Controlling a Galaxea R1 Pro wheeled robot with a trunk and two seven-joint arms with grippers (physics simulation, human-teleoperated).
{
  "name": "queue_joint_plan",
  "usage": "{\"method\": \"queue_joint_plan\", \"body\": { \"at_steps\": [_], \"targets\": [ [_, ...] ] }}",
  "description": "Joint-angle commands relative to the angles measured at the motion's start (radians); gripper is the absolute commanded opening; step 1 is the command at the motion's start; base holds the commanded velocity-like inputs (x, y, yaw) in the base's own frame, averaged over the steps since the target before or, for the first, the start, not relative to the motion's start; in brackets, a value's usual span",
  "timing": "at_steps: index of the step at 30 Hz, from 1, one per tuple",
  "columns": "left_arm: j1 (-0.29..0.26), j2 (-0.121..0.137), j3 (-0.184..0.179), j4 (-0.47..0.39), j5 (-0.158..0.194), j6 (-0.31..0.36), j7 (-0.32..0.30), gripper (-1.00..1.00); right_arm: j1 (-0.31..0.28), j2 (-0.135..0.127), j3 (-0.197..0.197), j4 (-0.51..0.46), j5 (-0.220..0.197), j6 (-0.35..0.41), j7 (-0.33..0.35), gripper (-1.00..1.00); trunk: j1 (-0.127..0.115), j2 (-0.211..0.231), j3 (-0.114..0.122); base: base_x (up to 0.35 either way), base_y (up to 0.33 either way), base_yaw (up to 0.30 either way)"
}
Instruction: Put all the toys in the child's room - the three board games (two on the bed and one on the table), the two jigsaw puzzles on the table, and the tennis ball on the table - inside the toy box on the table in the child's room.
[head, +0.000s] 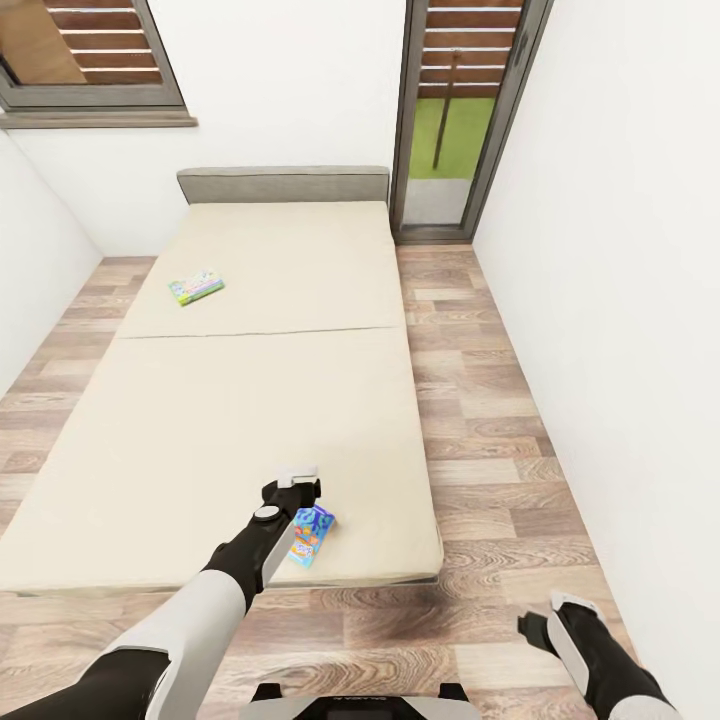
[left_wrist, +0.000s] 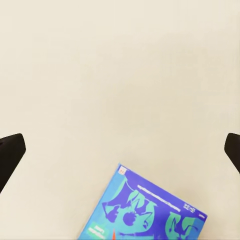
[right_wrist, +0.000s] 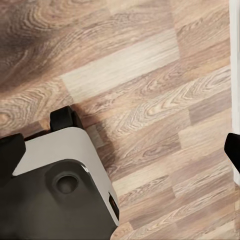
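Note:
Two board games lie on the cream bed (head: 250, 400). A blue one (head: 311, 535) sits near the bed's front edge, seen close up as a blue and green box (left_wrist: 150, 212) in the left wrist view. A pale green one (head: 197, 287) rests far back on the left side. My left gripper (head: 295, 482) hovers over the cover just beside the blue box, open wide (left_wrist: 120, 150) with nothing between its fingers (left_wrist: 10, 155). Low at the right, my right gripper (head: 545, 615) hangs open (right_wrist: 120, 150) over the wood floor.
The grey headboard (head: 283, 184) stands against the far wall. A glass door (head: 462, 110) is at the back right and a window (head: 90, 50) at the back left. A strip of plank floor (head: 480, 400) runs between bed and right wall. My base (right_wrist: 55, 190) is below the right gripper.

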Motion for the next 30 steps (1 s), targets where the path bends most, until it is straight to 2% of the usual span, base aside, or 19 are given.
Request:
{"method": "queue_joint_plan", "body": {
  "at_steps": [1,7,30],
  "targets": [
    [0.0,0.0,0.0,-0.001,-0.002,0.003,0.004,1.0,-0.003,-0.001,0.001,-0.003,-0.011,0.005,-0.011,1.0,0.0,-0.001,-0.001,0.0,0.0,0.0],
    [0.0,0.0,0.001,-0.001,-0.003,0.008,0.007,1.0,-0.027,-0.011,0.0,-0.007,-0.013,0.012,-0.035,1.0,0.0,-0.001,-0.001,0.0,0.0,0.0],
    [0.0,0.0,-0.001,-0.001,-0.006,0.015,0.007,1.0,-0.044,-0.003,-0.009,-0.014,-0.018,0.001,-0.035,1.0,0.0,-0.001,-0.006,0.0,0.0,0.0]
  ]
}}
